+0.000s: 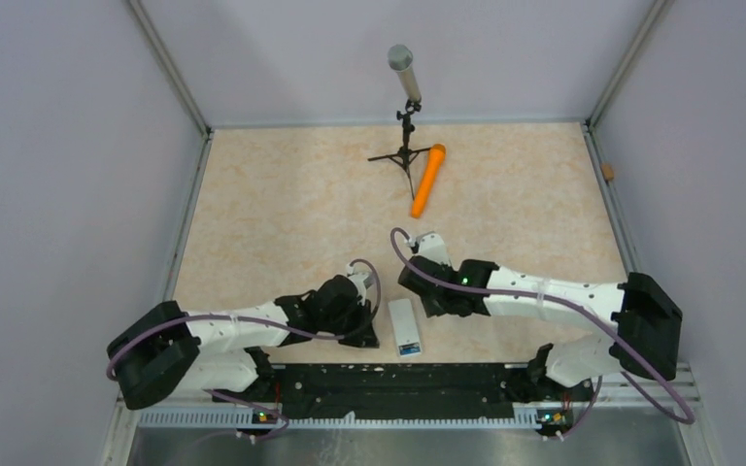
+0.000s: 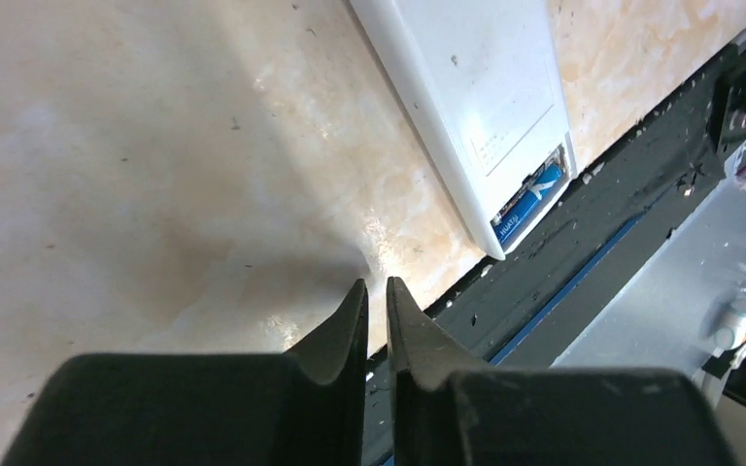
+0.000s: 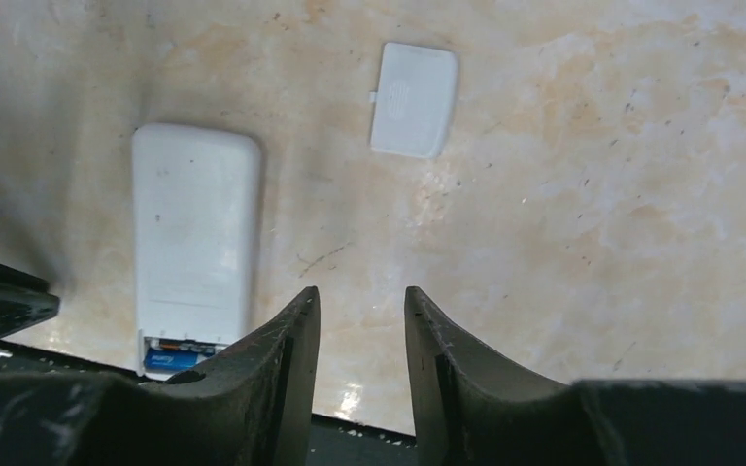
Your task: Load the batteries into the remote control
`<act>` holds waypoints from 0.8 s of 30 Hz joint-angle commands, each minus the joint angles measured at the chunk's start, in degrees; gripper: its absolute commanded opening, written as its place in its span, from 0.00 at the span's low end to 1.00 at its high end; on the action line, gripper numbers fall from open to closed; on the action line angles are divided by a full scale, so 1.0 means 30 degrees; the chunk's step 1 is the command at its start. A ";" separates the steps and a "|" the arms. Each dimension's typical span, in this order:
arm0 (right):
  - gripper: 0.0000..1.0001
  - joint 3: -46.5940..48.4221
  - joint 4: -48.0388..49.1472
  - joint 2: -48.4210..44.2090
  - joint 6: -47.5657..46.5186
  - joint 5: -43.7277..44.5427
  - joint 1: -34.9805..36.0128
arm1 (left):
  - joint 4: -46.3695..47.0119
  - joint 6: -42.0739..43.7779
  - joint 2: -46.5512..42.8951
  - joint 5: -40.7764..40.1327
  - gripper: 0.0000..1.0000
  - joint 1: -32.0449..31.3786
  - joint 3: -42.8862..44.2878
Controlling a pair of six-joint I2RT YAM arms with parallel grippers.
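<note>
The white remote control [image 1: 405, 325] lies back up near the table's front edge, between my two grippers. Its battery bay at the near end is open, and a blue-banded battery [image 3: 173, 358] sits inside; it also shows in the left wrist view [image 2: 529, 199]. I cannot make out a second battery. The remote shows in the left wrist view [image 2: 486, 87] and the right wrist view [image 3: 194, 243]. The loose white bay cover [image 3: 413, 99] lies flat on the table beyond the remote. My left gripper [image 2: 377, 283] is shut and empty, left of the remote. My right gripper [image 3: 361, 291] is open and empty, right of it.
A grey microphone on a black tripod [image 1: 403, 73] stands at the back, with a long orange cylinder [image 1: 428, 180] lying beside it. The black base rail [image 1: 398, 379] runs along the front edge just in front of the remote's near end.
</note>
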 commanded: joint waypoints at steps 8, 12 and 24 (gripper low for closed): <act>0.45 0.0150 0.3177 0.0879 -0.6628 -0.3999 -0.5237 | -0.2092 0.1635 -0.2132 -0.1078 0.52 0.1330 0.1086; 0.45 0.0769 0.4708 0.2100 -0.7348 -0.5395 -0.6951 | -0.2090 0.1877 -0.2470 -0.0916 0.70 0.1672 0.0985; 0.37 0.3499 0.6544 0.6589 -0.8510 -0.7142 -0.9226 | -0.2670 0.1489 -0.4168 -0.1466 0.99 0.2115 0.0411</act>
